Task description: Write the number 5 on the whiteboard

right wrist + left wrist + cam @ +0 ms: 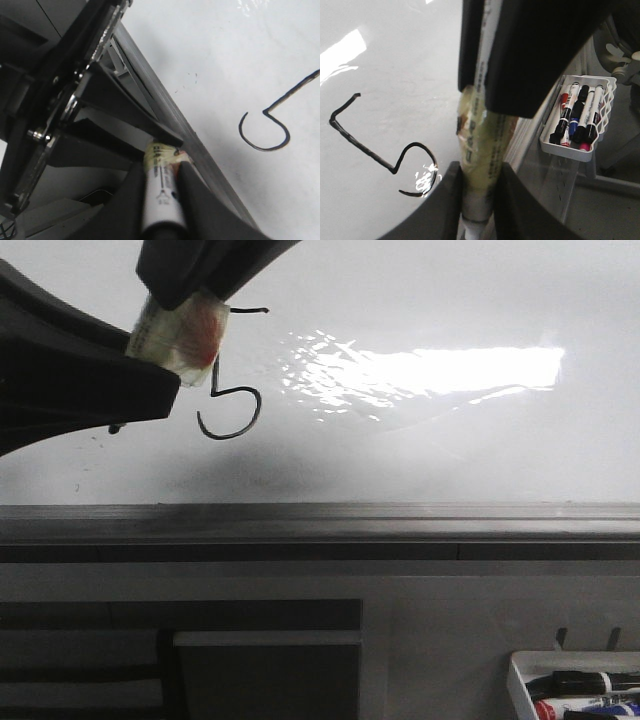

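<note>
My left gripper (180,335) enters from the left edge of the front view, raised before the whiteboard (450,460), its fingers closed on a tape-wrapped marker (185,335). My right gripper (162,180) is also closed on a marker (161,195); it may be the same one, though I cannot confirm this. The number 5 (228,390) sits on the board just right of the grippers; the tape-wrapped marker covers part of its top stem. A bright reflection (430,375) lies further right. Below runs the grey rail (320,525). At lower right, a white tray (575,685) holds spare markers (585,695)
</note>
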